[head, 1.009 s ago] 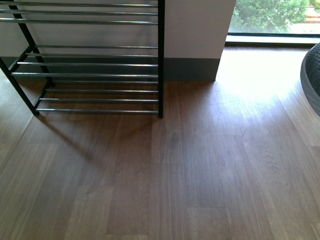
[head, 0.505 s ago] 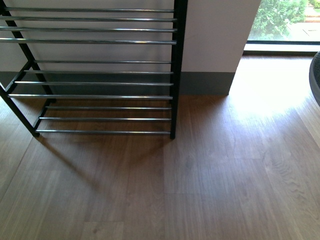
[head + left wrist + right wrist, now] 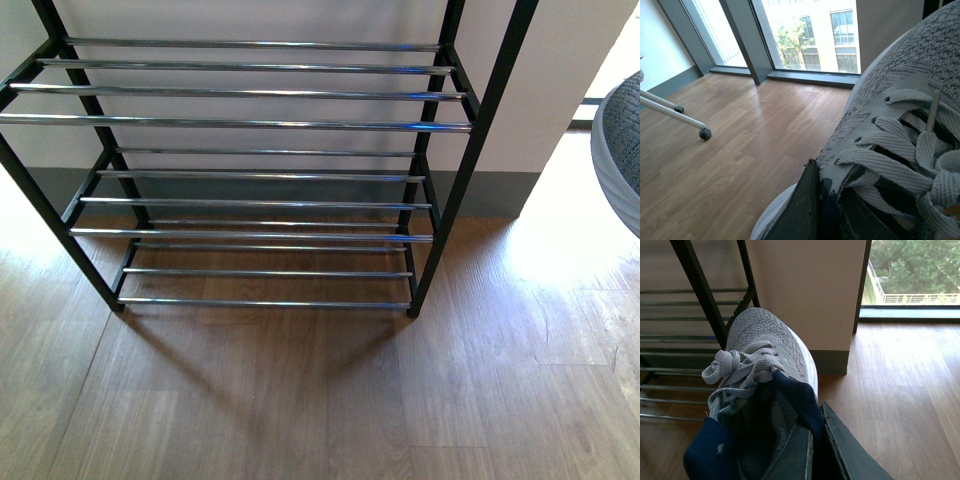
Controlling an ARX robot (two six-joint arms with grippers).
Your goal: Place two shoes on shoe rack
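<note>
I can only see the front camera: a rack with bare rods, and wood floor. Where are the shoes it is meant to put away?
Observer: The right gripper is clamped on the navy-lined heel collar of a grey sneaker.
Visitor: And the other arm?
Observer: The left gripper holds a second grey sneaker by its upper edge, beside the laces.
Visitor: Is either one near the rack?
Observer: The right one is. The shoe rack stands just past its toe.

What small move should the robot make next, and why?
Probably ease the right end effector leftward toward the shoe rack. The grey sneaker it grips hangs beyond the rack's right side, not over a shelf, and the visible chrome rods are bare.
</note>
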